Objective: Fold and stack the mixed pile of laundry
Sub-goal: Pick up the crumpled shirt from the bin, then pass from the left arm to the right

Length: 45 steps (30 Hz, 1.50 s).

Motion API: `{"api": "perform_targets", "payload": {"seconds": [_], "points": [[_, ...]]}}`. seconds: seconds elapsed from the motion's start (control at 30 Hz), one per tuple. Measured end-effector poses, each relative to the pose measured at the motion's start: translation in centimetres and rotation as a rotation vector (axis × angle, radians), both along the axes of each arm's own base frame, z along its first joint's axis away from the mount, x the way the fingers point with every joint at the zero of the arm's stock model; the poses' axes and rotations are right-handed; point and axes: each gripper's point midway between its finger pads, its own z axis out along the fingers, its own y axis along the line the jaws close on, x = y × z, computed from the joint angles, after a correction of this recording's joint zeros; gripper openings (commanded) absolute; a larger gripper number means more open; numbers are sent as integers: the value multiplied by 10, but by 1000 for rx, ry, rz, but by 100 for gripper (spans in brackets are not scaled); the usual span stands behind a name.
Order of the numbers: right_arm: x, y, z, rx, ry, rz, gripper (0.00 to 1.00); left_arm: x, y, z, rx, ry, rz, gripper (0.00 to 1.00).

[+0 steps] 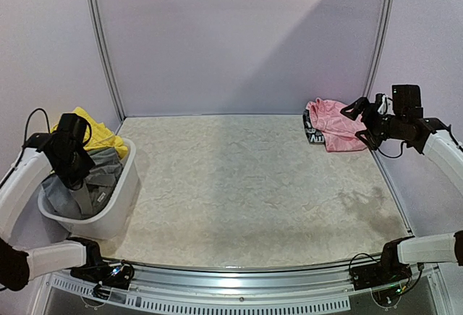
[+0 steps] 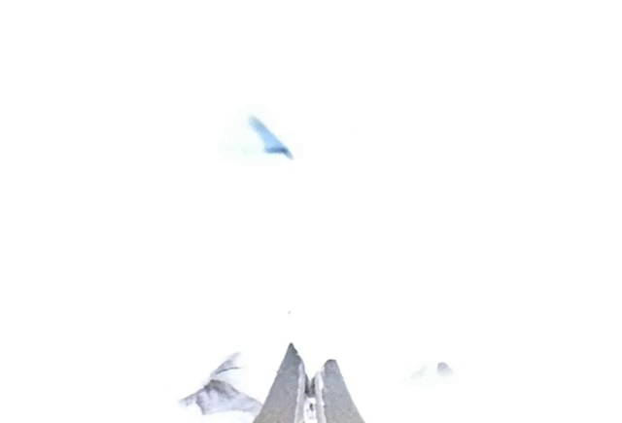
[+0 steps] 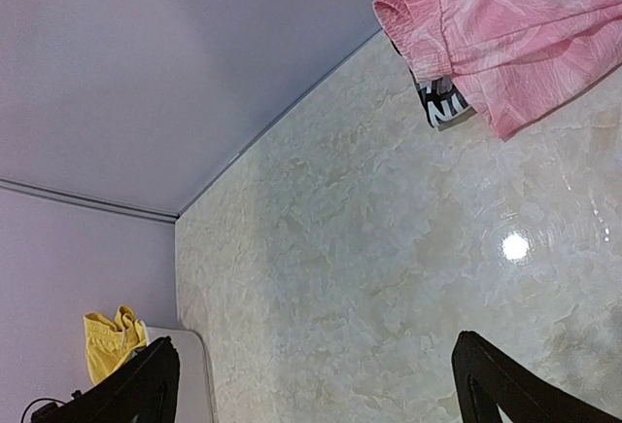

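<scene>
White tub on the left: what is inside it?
A grey garment fills the white tub, a yellow garment lies at its far rim, and the left pincer reaches into the grey cloth. Anything beneath is covered.

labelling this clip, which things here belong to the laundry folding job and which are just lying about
Part of the job:
- grey garment
- yellow garment
- pink garment
- black printed piece under it

Just there:
- white tub holding the grey and yellow clothes
- table

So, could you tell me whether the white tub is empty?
Not empty: the white tub holds a grey garment, with a yellow garment at its far rim.
</scene>
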Motion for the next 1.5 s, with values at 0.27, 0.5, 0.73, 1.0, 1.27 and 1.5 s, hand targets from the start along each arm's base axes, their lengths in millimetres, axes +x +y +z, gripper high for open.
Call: {"api": "perform_targets", "payload": {"seconds": [0.27,0.5,0.73,1.0,1.27,1.5], "points": [[1,0,7,-18,-27,12,99,5,-8,106,-2,-279,-96,0],[0,0,23,-23,-91,21,99,28,-34,192,-70,-485,-254,0],[7,2,57,-12,-207,28,99,70,-74,301,-162,-780,-457,0],[5,9,97,2,-360,70,99,91,-117,417,-289,-1153,-670,0],[-13,35,145,40,-549,235,99,98,-159,489,-432,-1390,-824,0],[-53,119,201,-37,-734,512,99,109,-220,488,-560,-1399,-916,0]]}}
